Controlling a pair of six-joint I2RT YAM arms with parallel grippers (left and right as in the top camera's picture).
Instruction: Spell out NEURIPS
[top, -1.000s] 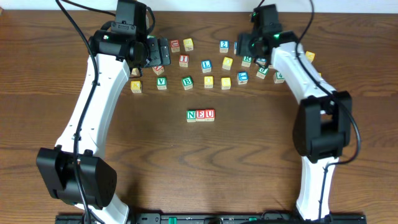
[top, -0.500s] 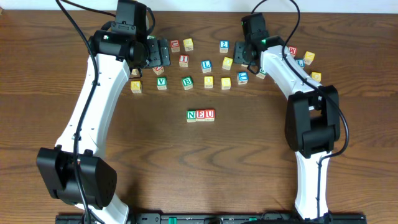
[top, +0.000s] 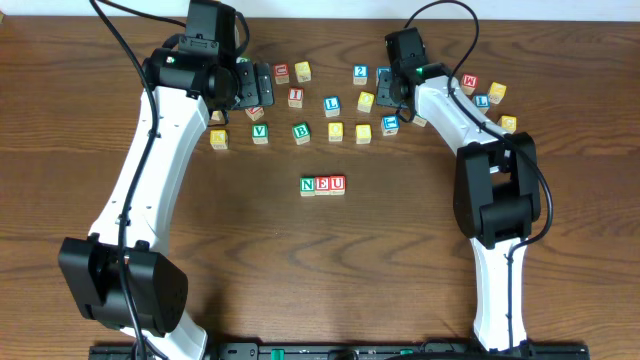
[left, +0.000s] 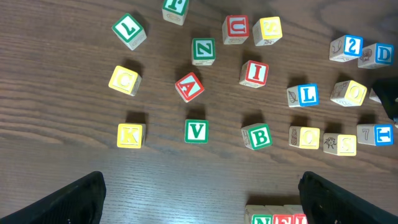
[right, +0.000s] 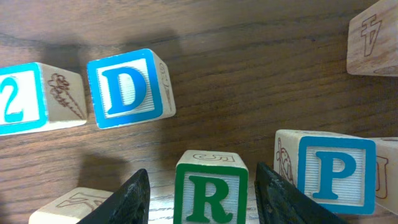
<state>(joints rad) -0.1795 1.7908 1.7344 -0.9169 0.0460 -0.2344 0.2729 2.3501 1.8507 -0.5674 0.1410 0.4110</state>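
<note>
The green R block (right: 211, 190) stands between the two fingers of my right gripper (right: 206, 198), which is open with small gaps on both sides of the block. In the overhead view the right gripper (top: 398, 86) covers this block. A blue P block (right: 336, 174) stands just right of it and a blue D block (right: 127, 87) lies beyond it to the left. The row N, E, U (top: 323, 184) stands mid-table and shows at the bottom of the left wrist view (left: 277, 218). My left gripper (left: 199, 199) is open and empty above the left blocks (top: 255, 88). A red I block (left: 254, 73) lies loose.
Several loose letter blocks lie along the back of the table, among them V (top: 260, 131), B (top: 300, 131), L (top: 331, 104) and a blue 2 (top: 360, 73). More blocks sit at the far right (top: 490, 95). Bare wood surrounds the N, E, U row.
My right gripper has come down and now straddles the R block. The left arm and the N, E, U row have not moved.
</note>
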